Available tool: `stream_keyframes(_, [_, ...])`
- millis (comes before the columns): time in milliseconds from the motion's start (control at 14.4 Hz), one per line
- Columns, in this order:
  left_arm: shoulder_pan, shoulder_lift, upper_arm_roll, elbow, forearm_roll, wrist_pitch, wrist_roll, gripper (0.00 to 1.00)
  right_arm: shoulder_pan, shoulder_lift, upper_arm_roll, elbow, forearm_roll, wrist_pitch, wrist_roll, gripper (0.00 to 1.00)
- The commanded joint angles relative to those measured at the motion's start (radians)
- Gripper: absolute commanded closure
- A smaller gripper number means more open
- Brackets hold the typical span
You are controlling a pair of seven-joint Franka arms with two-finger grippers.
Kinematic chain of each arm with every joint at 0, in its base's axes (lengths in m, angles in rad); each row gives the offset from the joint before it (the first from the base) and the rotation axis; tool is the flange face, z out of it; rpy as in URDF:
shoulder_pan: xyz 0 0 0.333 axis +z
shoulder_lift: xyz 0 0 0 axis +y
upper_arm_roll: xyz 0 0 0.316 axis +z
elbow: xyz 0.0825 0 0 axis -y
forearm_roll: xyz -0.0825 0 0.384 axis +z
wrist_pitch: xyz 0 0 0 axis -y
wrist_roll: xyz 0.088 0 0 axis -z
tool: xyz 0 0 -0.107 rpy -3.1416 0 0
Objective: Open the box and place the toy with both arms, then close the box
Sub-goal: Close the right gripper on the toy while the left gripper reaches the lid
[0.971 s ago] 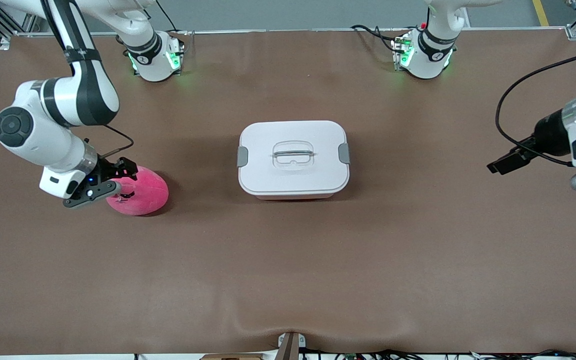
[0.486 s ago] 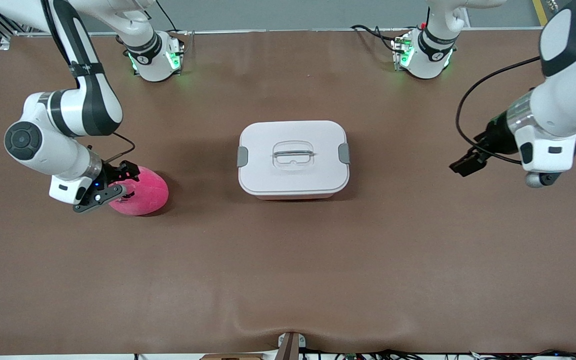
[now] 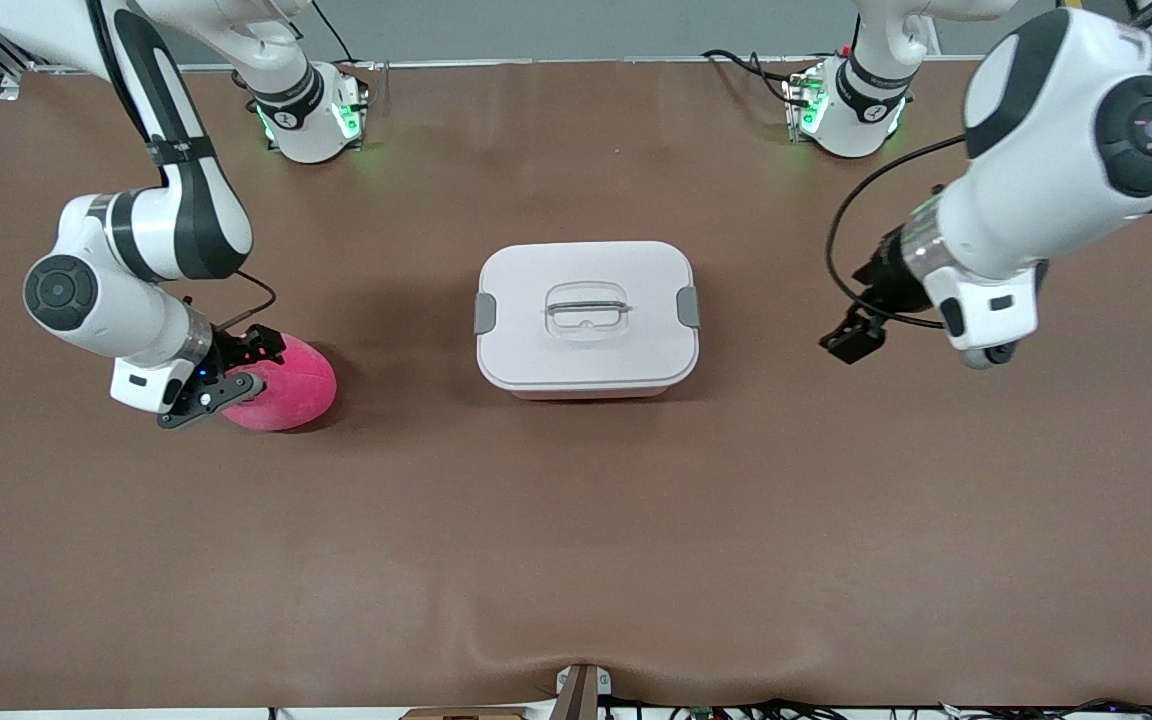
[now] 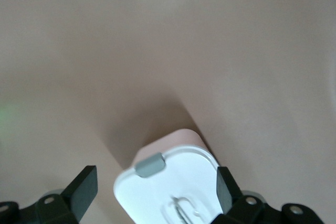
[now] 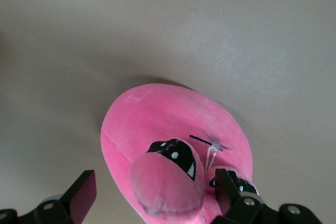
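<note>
The box [image 3: 586, 318] stands mid-table, pale pink with its white lid on and a grey clip [image 4: 151, 163] at each end. The toy [image 3: 288, 384], a hot-pink plush, lies on the table toward the right arm's end. My right gripper [image 3: 241, 372] is above the toy and open. In the right wrist view the toy's snout [image 5: 167, 184] sits between the fingers of the right gripper [image 5: 156, 192], nothing pinched. My left gripper [image 3: 848, 340] hangs open over the table beside the box's end. In the left wrist view the left gripper [image 4: 155, 190] frames the box [image 4: 176, 192].
A brown mat [image 3: 576, 540] covers the whole table. The two arm bases [image 3: 311, 110] [image 3: 846, 105] with green lights stand along the edge farthest from the front camera. A cable [image 3: 841, 230] loops off the left wrist.
The left arm has swung in from the table's end toward the box, its gripper still open. The right gripper has shifted slightly above the toy. Box and toy have not moved.
</note>
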Motion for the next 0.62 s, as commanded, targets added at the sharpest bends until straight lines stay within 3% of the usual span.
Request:
stream_keyframes(0, [-0.044, 0.019, 0.007, 0.007, -0.012, 0.023, -0.12, 0.0, -0.003, 0.01, 0.005, -0.006, -0.004, 0.017, -0.031, 0.0])
stream_keyframes(555, [-0.157, 0.073, 0.007, 0.008, -0.005, 0.103, -0.443, 0.0, -0.006, 0.018, 0.006, -0.004, -0.004, -0.023, -0.062, 0.0])
